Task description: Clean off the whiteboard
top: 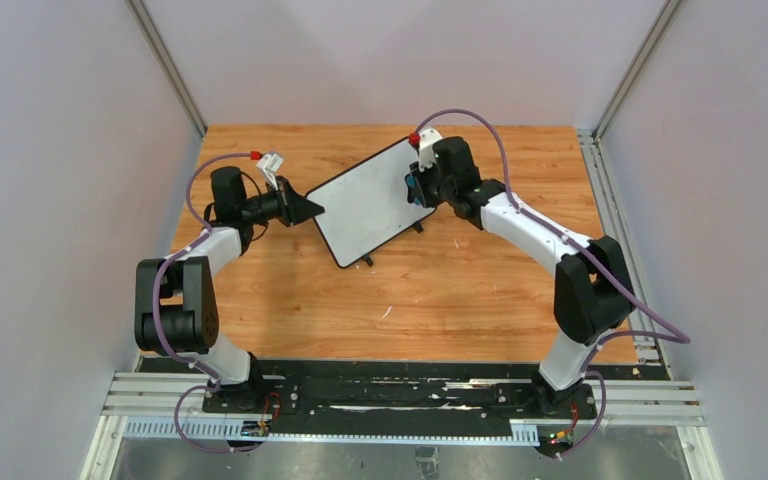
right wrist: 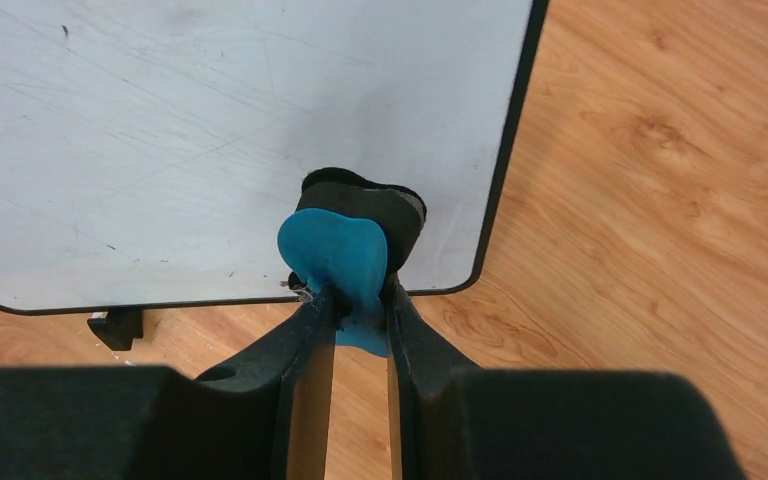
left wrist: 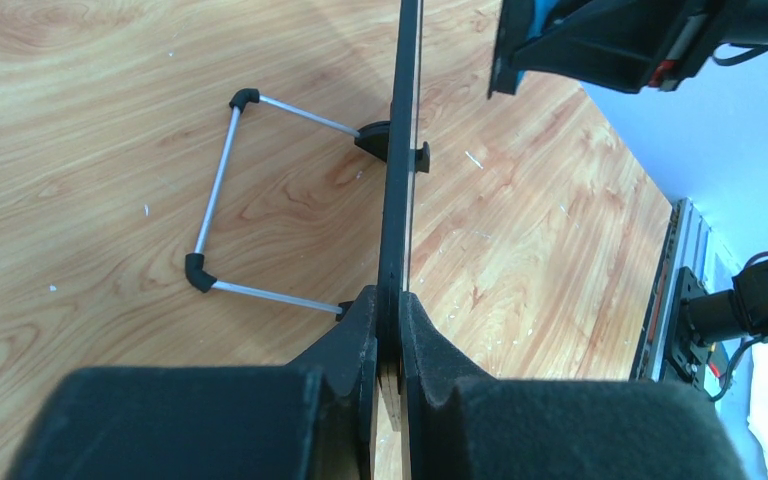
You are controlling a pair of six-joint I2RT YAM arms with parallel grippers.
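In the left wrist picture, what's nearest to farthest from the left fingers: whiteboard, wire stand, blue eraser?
1. Black-framed whiteboard: clamped in left fingers.
2. Silver wire stand: just left.
3. Blue eraser block: top right, far end.

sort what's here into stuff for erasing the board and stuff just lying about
For the job: whiteboard, blue eraser, left fingers clamping the board's edge, right fingers holding the eraser.
Lying about: white flecks on the table, side rail.

The whiteboard (top: 365, 205) stood propped across the bench (top: 410, 300), with the left end effector (top: 315, 209) clamped on its edge and the right end effector (top: 415, 188) holding a blue eraser (right wrist: 335, 255) at its face. Its wire stand (left wrist: 215, 200) took up the back side. The bench nearer the arm bases lay open.
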